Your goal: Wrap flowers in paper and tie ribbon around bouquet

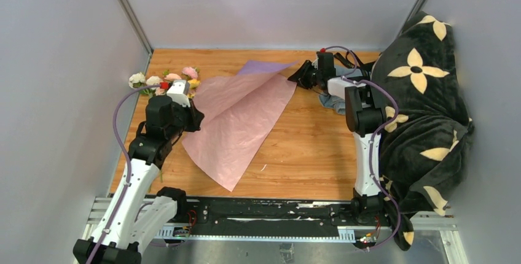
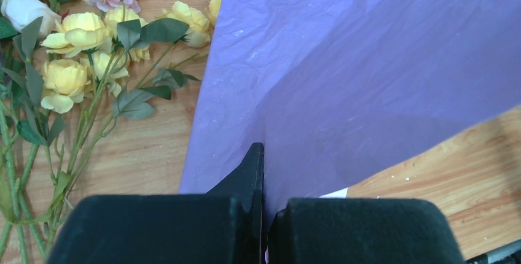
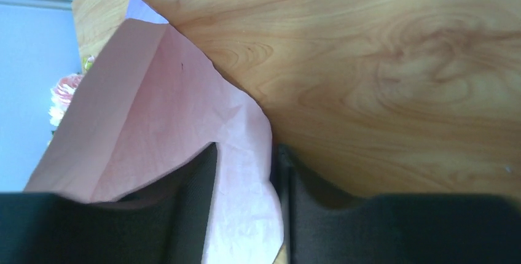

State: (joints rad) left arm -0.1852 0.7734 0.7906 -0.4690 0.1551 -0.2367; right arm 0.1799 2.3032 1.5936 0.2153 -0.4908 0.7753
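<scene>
1. The left gripper [image 2: 261, 166] is clenched flat on the near left edge of the paper [image 2: 368, 61], with no gap showing between the jaws. The purple face of the sheet rises away from the pinch.
2. From above, this left gripper [image 1: 195, 118] sits at the left side of the sheet, just below the flowers [image 1: 166, 81].
3. The right gripper [image 3: 246, 153] has its jaws parted. A crumpled pink corner of the paper [image 3: 153, 110] hangs in the gap, lying against one jaw. It is not pinched.
4. From above, the right gripper [image 1: 297, 75] is at the far right corner of the paper [image 1: 236, 116], low over the table [image 1: 307, 147].
5. The sheet lies mostly pink side up across the middle of the table, with a purple flap showing at its far end.
6. The flowers [image 2: 74, 49] lie on the wood just beside the paper's left edge, stems pointing toward the near side, not on the sheet.
7. A black blanket [image 1: 424, 104] with cream flower shapes is heaped at the right, and a grey-blue cloth [image 1: 335, 101] lies beside it.
</scene>
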